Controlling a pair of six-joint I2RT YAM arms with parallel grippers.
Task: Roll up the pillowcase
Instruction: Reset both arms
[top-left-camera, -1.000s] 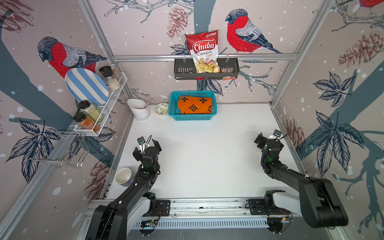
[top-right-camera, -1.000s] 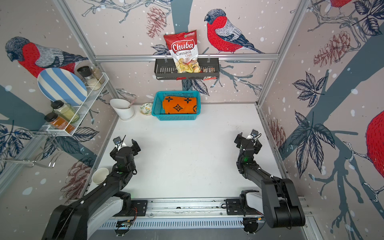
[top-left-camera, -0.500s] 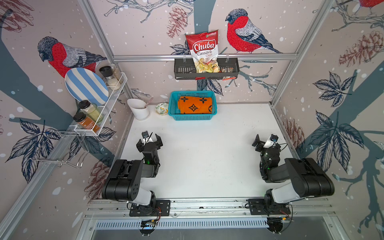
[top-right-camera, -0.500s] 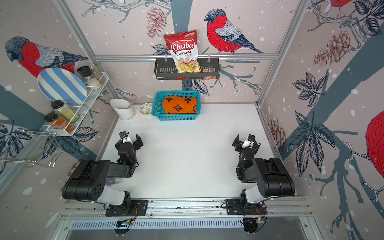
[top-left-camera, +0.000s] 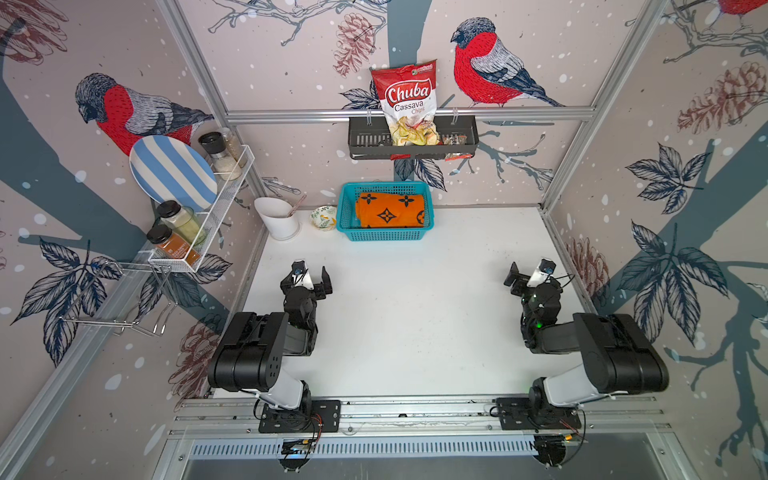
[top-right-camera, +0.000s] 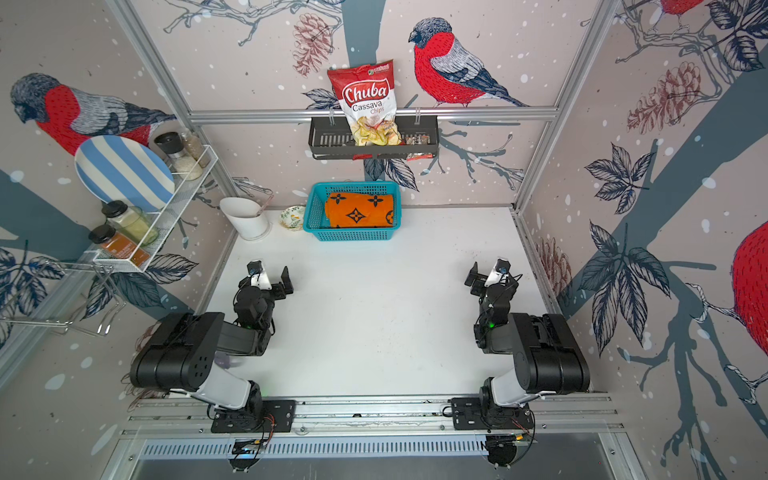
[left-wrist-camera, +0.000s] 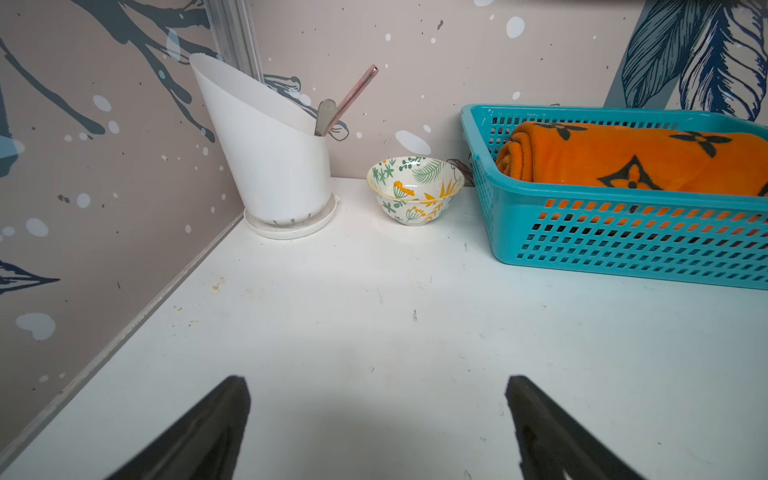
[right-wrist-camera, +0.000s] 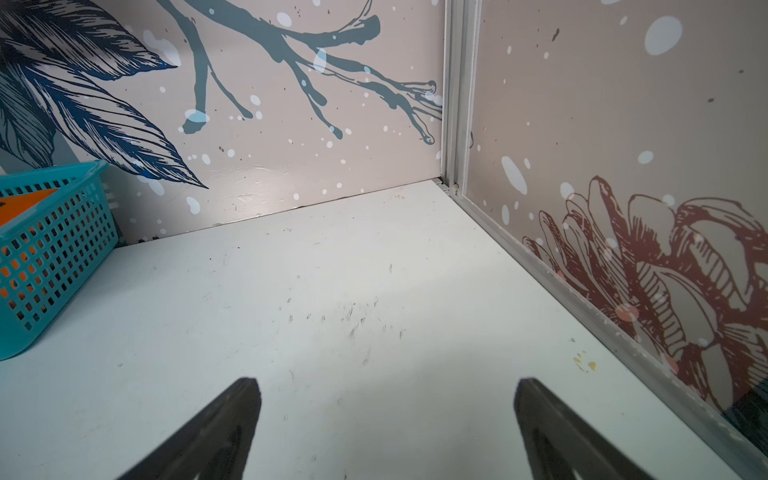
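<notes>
Walls (top-left-camera: 291, 62) all round are pinkish wallpaper with red-breasted birds (top-left-camera: 490, 70), pinecones (top-left-camera: 353, 41) and blue leaves (top-left-camera: 673, 274), framed in aluminium rails (top-left-camera: 291, 115). White tabletop (top-left-camera: 415, 324), a bit scuffed, pretty evenly lit.

The white table (top-left-camera: 415, 324) carried four things, a cup at the near left, mostly hidden behind the left arm, and three along its far edge: a teal basket (top-left-camera: 388, 236) near the middle by the back wall, a small patterned bowl (top-left-camera: 324, 217) just beside it on the left, and a white slanted holder (top-left-camera: 279, 222) in the far left corner. Faint dark scuffs (right-wrist-camera: 357, 320) marked the bare surface towards the right.
</notes>
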